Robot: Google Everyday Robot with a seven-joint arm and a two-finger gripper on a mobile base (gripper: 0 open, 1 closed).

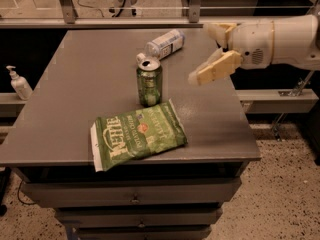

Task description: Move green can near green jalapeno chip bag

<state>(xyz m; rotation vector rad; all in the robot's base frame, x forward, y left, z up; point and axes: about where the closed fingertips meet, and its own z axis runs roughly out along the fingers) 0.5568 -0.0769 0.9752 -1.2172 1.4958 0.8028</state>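
The green can stands upright on the grey table, just behind the top edge of the green jalapeno chip bag. The bag lies flat near the table's front edge, with white "Kettle" lettering. My gripper is open and empty above the table's right side, well to the right of the can and apart from it. Its two pale fingers are spread wide.
A clear plastic bottle with a white cap lies on its side behind the can. A soap dispenser stands on a ledge to the left. Drawers sit under the table top. The table's right edge is below my arm.
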